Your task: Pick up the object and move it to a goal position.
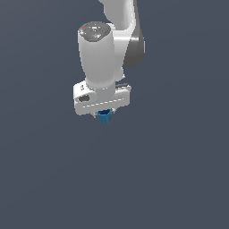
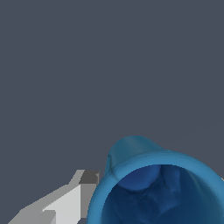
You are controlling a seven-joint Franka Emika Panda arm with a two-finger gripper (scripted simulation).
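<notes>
Bright-blue cup-like object sits directly beneath the white end effector, apparently pinched between its fingers, the wrist view showing its darker hollow interior close up against a plain grey background.

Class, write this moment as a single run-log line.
phase: carry | gripper: shut on blue cup | cup: between the fingers, rim at lower right of wrist view | goal: not visible
</notes>
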